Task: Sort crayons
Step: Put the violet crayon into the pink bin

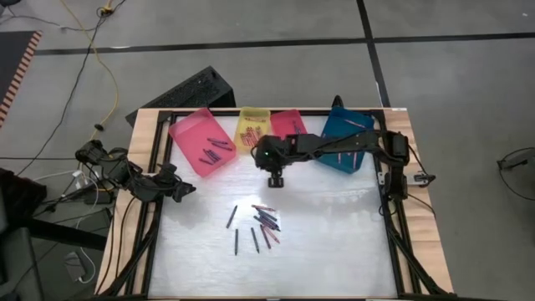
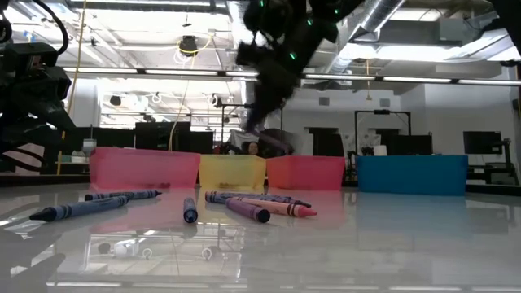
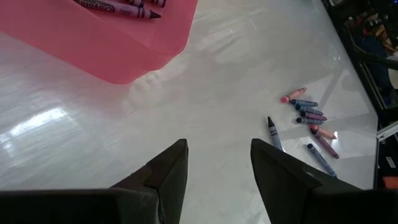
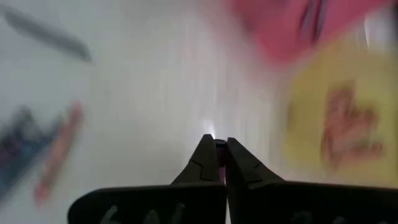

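The right gripper [image 1: 276, 179] hangs above the surface [image 1: 334, 242], just in front of the yellow tray [image 1: 252, 130] and behind the loose crayons. In the right wrist view its fingers [image 4: 205, 163] are pressed together, with a small dark purple tip showing between them; whether this is a crayon cannot be told from the pictures.

The left gripper [image 1: 182, 190] rests at the left edge of the surface, well apart from the crayons. Its fingers [image 3: 171, 171] stand apart with nothing between them.

Loose crayons [image 1: 263, 221] lie in a cluster near the middle of the surface: several dark blue and purple sticks, at least one pink or red. Two dark crayons lie slightly to the left of the cluster. In the low view the same crayons [image 2: 244, 207] lie flat in front of the trays.

Four trays stand in a row along the far edge: pink tray [image 1: 184, 142], yellow tray, red tray [image 1: 288, 119], blue tray [image 1: 334, 125]. The pink tray holds several dark purple crayons. The yellow tray holds reddish crayons
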You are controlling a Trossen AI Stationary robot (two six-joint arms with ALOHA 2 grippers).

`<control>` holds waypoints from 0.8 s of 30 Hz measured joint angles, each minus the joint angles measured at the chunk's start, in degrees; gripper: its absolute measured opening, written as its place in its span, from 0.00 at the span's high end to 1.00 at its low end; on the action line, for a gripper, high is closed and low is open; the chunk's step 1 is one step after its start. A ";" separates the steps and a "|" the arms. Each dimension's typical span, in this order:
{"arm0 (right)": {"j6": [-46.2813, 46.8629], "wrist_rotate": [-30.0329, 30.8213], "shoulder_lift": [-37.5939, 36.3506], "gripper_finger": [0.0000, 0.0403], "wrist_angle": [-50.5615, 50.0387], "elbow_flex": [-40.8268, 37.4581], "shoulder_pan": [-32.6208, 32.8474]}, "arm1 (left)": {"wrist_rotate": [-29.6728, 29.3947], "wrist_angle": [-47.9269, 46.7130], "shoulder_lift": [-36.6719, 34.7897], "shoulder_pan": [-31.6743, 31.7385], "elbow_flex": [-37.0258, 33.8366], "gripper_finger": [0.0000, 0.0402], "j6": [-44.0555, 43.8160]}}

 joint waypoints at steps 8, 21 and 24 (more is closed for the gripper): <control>2.86 -7.02 -0.11 0.99 16.57 5.34 0.38 | 0.00 -0.02 0.01 0.00 0.00 0.59 -0.01; 14.65 -7.56 2.03 0.99 49.92 5.26 0.23 | -0.01 -0.04 0.02 -0.01 0.01 0.59 -0.01; 16.30 -7.48 4.04 0.98 55.98 5.38 0.23 | 0.09 -0.02 0.02 -0.02 0.00 0.59 0.00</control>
